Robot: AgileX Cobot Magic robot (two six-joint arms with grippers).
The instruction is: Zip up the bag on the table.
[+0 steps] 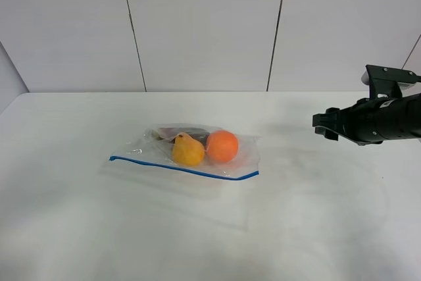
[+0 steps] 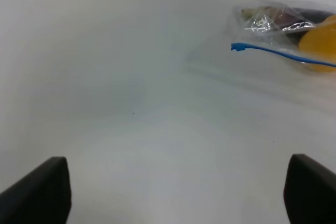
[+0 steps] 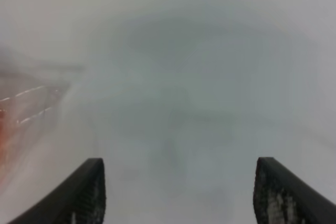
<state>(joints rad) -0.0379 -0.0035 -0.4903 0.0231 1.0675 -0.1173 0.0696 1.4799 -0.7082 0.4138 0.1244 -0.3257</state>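
Bag [image 1: 197,149] lies flat near the middle of the table [image 1: 79,215], its blue zip strip [image 1: 181,168] along the near long edge. Inside I can see a yellow pear [image 1: 187,151] touching an orange [image 1: 222,146], with something dark behind them. The right gripper [image 1: 323,125] hangs over the table well to the right of the bag, jaws spread wide and holding nothing. The left gripper [image 2: 173,192] shows only in its wrist view, jaws wide apart too, empty, with the zip's end ahead of it.
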